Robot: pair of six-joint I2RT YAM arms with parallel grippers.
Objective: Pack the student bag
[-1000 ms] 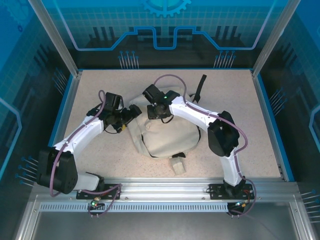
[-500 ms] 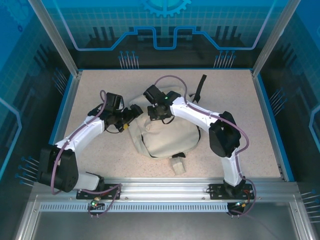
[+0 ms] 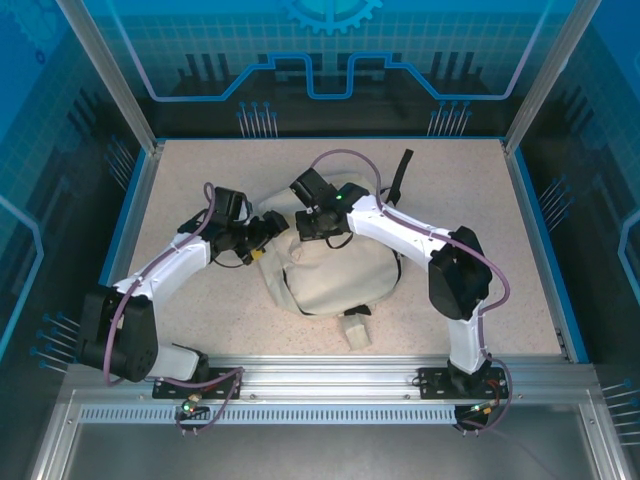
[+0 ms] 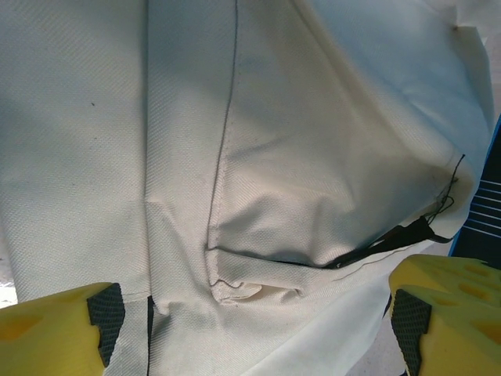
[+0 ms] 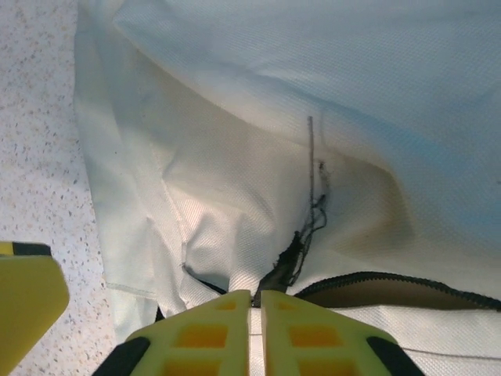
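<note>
The student bag (image 3: 335, 285) lies flat in the middle of the tabletop (image 3: 480, 200), its top end toward the far side, where both arms meet over it. The step in hand looks like opening the bag for packing. The right hand (image 5: 256, 296) is closed, its yellow pads pressed together on the black zip tab (image 5: 283, 266) at the end of the zip (image 5: 391, 280), which gapes a little. The left hand (image 4: 250, 313) stands wide open just above the cloth, a finger on either side of a stitched pocket corner (image 4: 227, 286), gripping nothing. Next, I judge, the left hand must close on a fold beside the zip and hold it while the right draws the tab along the teeth (limp cloth would simply follow the pull with nothing to anchor it).

The bag is cream canvas with a fine diagonal weave, soft and creased, falling into broad folds and keeping no shape. Seams are sewn in dark thread, and loose black threads (image 5: 317, 211) fray near the tab. The zip is black with small teeth. A black strap (image 3: 401, 170) trails toward the far edge. The hands' pads are yellow blocks with black ribbed inserts
</note>
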